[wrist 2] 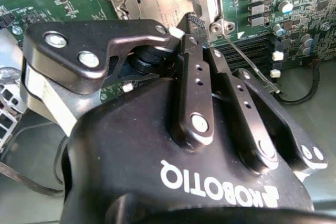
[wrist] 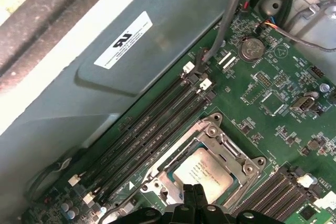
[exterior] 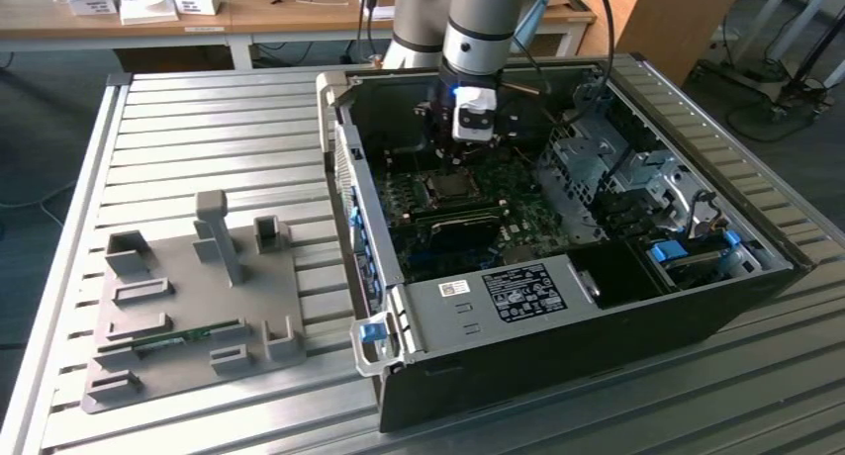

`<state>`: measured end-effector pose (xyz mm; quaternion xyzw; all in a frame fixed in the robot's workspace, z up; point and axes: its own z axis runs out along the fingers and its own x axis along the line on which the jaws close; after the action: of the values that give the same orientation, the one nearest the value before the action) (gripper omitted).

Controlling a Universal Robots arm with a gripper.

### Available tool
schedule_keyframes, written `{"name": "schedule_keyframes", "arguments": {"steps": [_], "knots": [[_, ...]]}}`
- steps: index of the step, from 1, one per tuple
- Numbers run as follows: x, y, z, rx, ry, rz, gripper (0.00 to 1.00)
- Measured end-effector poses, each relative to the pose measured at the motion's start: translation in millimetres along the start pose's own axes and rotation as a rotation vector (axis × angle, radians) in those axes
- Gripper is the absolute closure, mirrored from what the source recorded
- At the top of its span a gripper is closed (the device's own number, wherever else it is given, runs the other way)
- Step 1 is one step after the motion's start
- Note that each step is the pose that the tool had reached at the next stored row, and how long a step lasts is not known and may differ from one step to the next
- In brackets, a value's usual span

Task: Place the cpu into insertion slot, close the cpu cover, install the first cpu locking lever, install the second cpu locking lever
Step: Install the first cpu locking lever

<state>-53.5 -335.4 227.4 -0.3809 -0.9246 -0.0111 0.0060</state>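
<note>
The gripper (exterior: 460, 150) is seen in the upper middle of the exterior view, lowered by the arm into the open computer case (exterior: 528, 361), which is set on the slatted metal table (exterior: 198, 148) towards the exterior view's right. In both wrist views the black fingers (wrist 2: 195, 20) are shown pressed together, and nothing can be made out between them; their tips are placed at the edge of the socket. The cpu (wrist: 203, 174) is seated in the socket on the green motherboard (wrist: 273, 93), near the middle of the case in the exterior view, just below the gripper. The cpu cover (wrist: 227, 142) is laid flat around it, and the silvery-grey top of the chip is seen through its window. A thin metal lever (wrist 2: 249, 61) is seen in the second wrist view, running from one socket corner out over the memory slots (wrist: 147, 135); whether it is latched cannot be told. A grey fixture plate (exterior: 185, 277) is laid on the table at the lower left of the exterior view, well apart from the case.
</note>
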Motion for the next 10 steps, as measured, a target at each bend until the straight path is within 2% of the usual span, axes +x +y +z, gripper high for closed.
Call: {"name": "schedule_keyframes", "arguments": {"steps": [10], "knots": [[0.0, 0.0, 0.0, 0.0002, 0.0002, -0.011, 0.89]]}}
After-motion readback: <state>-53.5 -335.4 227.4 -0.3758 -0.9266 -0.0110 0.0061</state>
